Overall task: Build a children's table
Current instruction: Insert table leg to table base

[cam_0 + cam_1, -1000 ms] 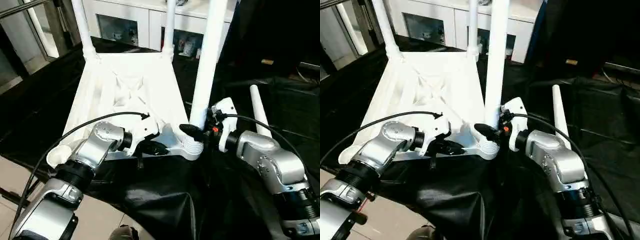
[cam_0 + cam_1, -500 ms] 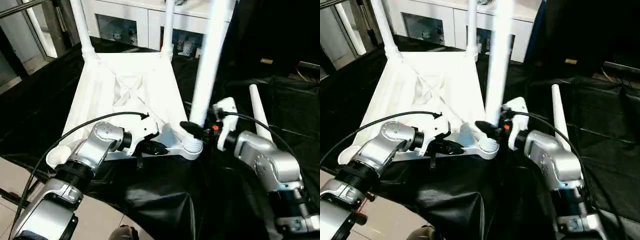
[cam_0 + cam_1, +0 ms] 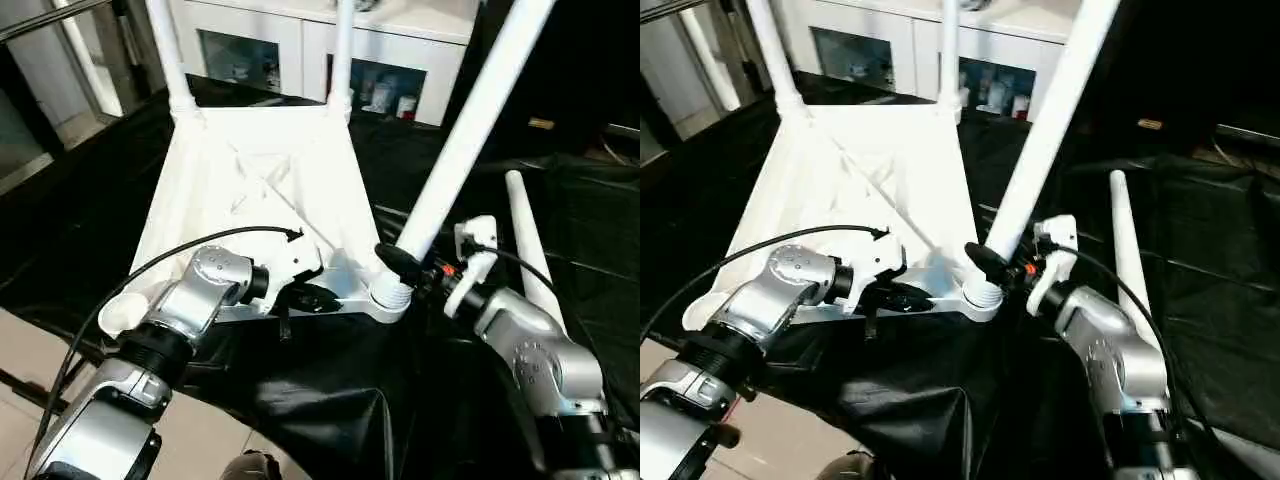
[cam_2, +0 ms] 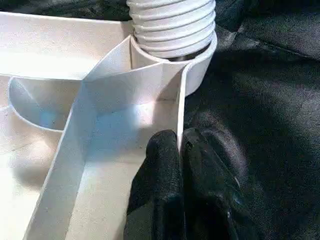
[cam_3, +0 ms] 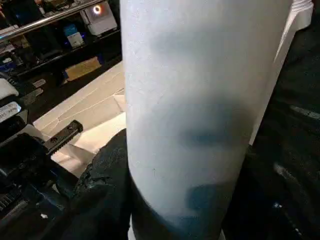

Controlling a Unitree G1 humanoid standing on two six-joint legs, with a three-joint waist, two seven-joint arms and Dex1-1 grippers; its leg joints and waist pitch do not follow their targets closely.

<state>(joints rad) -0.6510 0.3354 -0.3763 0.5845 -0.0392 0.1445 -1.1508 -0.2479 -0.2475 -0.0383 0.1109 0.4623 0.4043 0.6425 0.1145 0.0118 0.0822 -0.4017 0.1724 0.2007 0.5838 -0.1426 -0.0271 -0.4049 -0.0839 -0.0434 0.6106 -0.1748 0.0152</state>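
Leg (image 3: 462, 135) now tilts up-right from its near corner socket (image 3: 390, 297), upright before; right gripper (image 3: 412, 270) clamps it, left gripper (image 4: 181, 150) pinches tabletop (image 3: 260, 180) rim.

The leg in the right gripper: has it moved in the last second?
Yes. The leg has tipped rightward at its top, against the two upright far legs; its ribbed base stays at the near socket.

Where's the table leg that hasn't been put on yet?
The spare leg lies on the black-draped table on the robot's right, just beyond its right forearm and beside the upturned tabletop.
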